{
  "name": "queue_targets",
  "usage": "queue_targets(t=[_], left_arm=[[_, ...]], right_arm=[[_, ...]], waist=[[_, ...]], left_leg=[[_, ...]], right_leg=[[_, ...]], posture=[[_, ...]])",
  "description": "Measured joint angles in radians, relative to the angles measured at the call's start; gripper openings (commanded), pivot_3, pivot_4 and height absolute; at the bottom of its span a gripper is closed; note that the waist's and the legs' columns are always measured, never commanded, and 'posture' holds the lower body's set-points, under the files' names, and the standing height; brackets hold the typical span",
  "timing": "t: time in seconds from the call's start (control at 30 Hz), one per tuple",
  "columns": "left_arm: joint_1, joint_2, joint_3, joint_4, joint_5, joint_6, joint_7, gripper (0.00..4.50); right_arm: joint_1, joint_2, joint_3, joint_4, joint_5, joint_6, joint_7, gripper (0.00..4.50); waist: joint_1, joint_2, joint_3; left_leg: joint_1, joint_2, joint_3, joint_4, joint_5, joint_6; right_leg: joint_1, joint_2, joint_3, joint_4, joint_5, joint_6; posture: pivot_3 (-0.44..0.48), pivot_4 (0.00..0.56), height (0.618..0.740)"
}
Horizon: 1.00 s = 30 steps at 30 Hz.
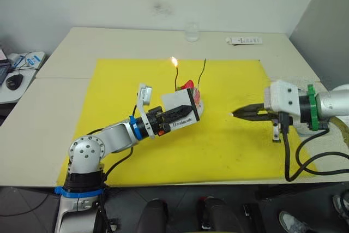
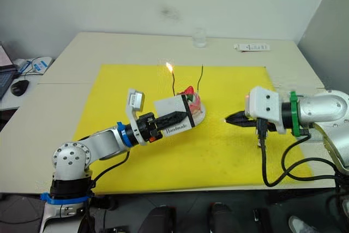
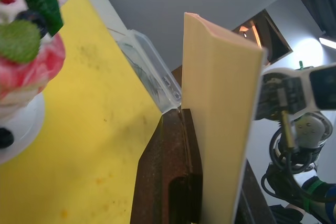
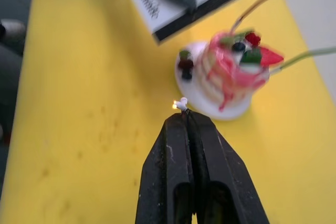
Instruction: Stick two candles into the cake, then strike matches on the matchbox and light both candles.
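The pink cake (image 1: 195,97) on its white plate stands mid-mat with two thin candles stuck in it. The left candle (image 1: 175,77) burns with a flame at its top. The right candle (image 1: 203,72) shows no flame. My left gripper (image 1: 182,112) is shut on the white matchbox (image 1: 175,101) and holds it tilted just in front of the cake. To the right of the cake, my right gripper (image 4: 188,116) is shut on a short match (image 4: 181,103) stub whose tip glows, and it points at the cake from a short way off.
A yellow mat (image 1: 229,151) covers the table's middle. At the table's far edge stand a clear glass (image 1: 191,32) and a white remote-like bar (image 1: 244,40). A computer mouse (image 1: 13,82) lies on a side desk at the far left.
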Motion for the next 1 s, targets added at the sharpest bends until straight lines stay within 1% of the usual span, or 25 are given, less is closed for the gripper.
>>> queue_targets(t=[0.07,0.13,0.2,0.33,0.57,0.83,1.0], left_arm=[[0.005,0.013,0.0,-0.001,0.009,0.0,-0.011,0.0],[0.005,0.018,0.0,-0.001,0.013,0.0,-0.022,0.0],[0.004,0.018,0.0,-0.001,0.013,-0.001,-0.031,0.0],[0.004,0.018,0.0,-0.001,0.018,-0.002,-0.032,0.0],[0.003,0.02,0.0,-0.003,0.018,-0.001,-0.036,0.0],[-0.027,0.033,0.0,-0.039,-0.012,0.011,-0.039,0.0],[-0.034,0.044,0.003,-0.046,-0.043,0.011,-0.011,0.0]], right_arm=[[-0.005,0.008,0.0,-0.009,0.016,0.027,-0.017,0.04],[-0.016,0.012,0.0,-0.015,0.023,0.038,-0.03,0.04],[-0.028,0.02,0.001,-0.018,0.028,0.047,-0.046,0.04],[-0.037,0.044,0.01,-0.02,0.029,0.064,-0.074,0.04],[-0.037,0.077,0.009,-0.021,0.029,0.075,-0.118,0.04],[-0.038,0.184,0.008,-0.004,0.013,0.084,-0.268,0.04],[-0.056,0.227,0.014,0.023,-0.024,0.082,-0.333,0.04]], waist=[[0.004,0.0,0.0],[0.003,0.0,0.0],[0.003,0.0,0.0],[0.003,0.0,0.0],[0.002,0.0,0.0],[0.0,0.0,0.0],[0.0,0.0,0.0]], left_leg=[[-0.002,0.0,0.001,0.0,0.0,0.0],[-0.004,-0.001,0.003,0.001,0.0,0.0],[-0.007,-0.002,0.004,0.001,0.0,0.0],[-0.011,-0.001,0.003,0.002,0.0,0.0],[-0.011,-0.001,0.002,0.002,0.0,0.0],[-0.012,-0.001,0.003,0.002,0.0,0.0],[-0.013,-0.001,0.003,0.002,0.0,0.0]], right_leg=[[0.0,-0.001,0.0,-0.001,0.0,0.002],[-0.001,-0.002,0.002,-0.003,0.002,0.008],[-0.004,-0.003,0.003,-0.005,0.003,0.009],[-0.007,-0.003,0.001,-0.004,0.003,0.01],[-0.008,-0.002,0.001,-0.003,0.003,0.01],[-0.009,-0.002,0.002,-0.003,0.003,0.01],[-0.01,-0.002,0.002,-0.002,0.003,0.01]], posture=[[0.0,0.15,0.74],[0.0,0.15,0.74],[0.0,0.15,0.74],[0.0,0.15,0.74],[0.0,0.15,0.74],[0.0,0.15,0.74],[0.0,0.15,0.74]])
